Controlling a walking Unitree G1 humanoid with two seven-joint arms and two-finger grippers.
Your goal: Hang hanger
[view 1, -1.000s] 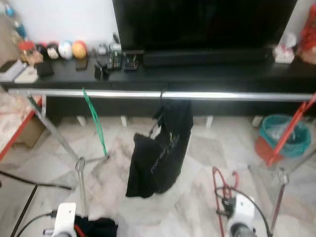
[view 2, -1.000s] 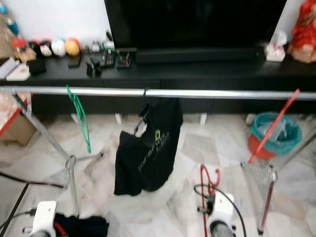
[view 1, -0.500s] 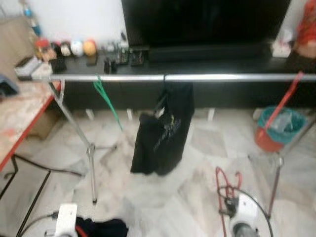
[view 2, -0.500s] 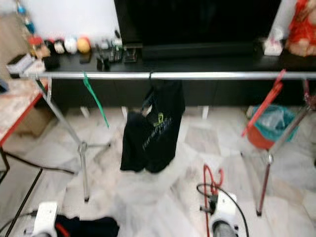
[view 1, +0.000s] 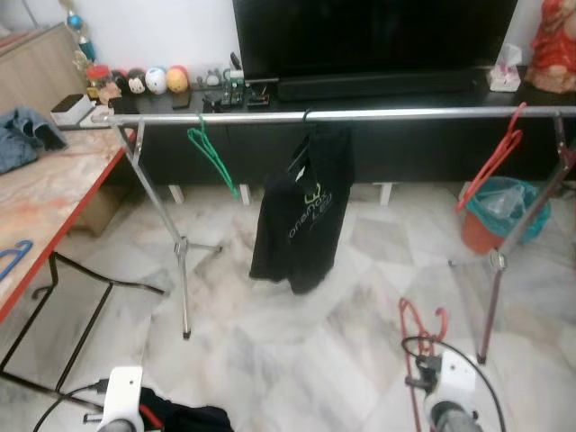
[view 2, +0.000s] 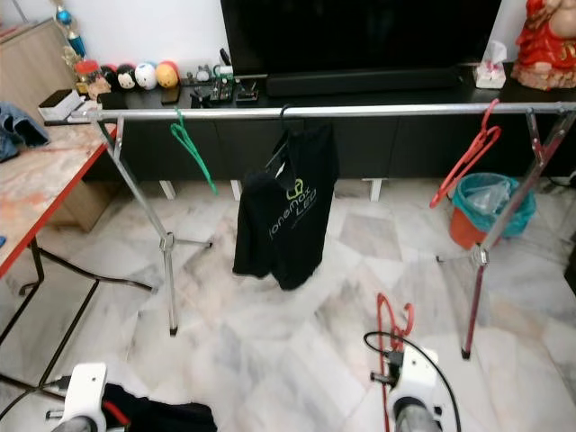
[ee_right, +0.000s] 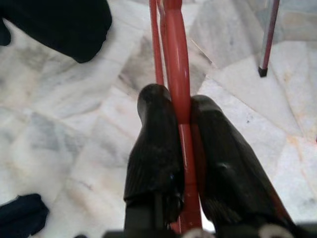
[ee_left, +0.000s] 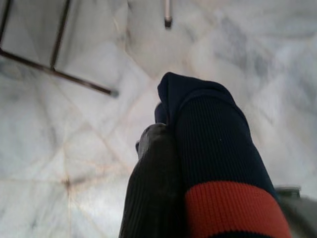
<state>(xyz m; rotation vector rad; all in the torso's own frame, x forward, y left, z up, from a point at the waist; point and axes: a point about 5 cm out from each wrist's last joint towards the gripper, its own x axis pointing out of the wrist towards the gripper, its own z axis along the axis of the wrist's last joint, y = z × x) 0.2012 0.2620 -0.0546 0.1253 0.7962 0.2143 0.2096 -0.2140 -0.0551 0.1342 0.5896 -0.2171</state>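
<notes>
Holding a red hanger (ee_right: 178, 84) clamped in my right gripper (ee_right: 181, 144), long axis pointing away toward the far rail (view 2: 360, 111); left gripper (ee_left: 198, 163) grips a navy-and-red garment (ee_left: 218, 163). Shirt (view 2: 290, 216) print readable.

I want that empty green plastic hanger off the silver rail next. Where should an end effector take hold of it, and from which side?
Grip the green plastic hanger on its long slanted arm below the hook, coming from the robot's side of the silver rail. Its hook sits over the rail, its body hangs free, tilted, apart from the black T-shirt, so it would probably lift off upward.
</notes>
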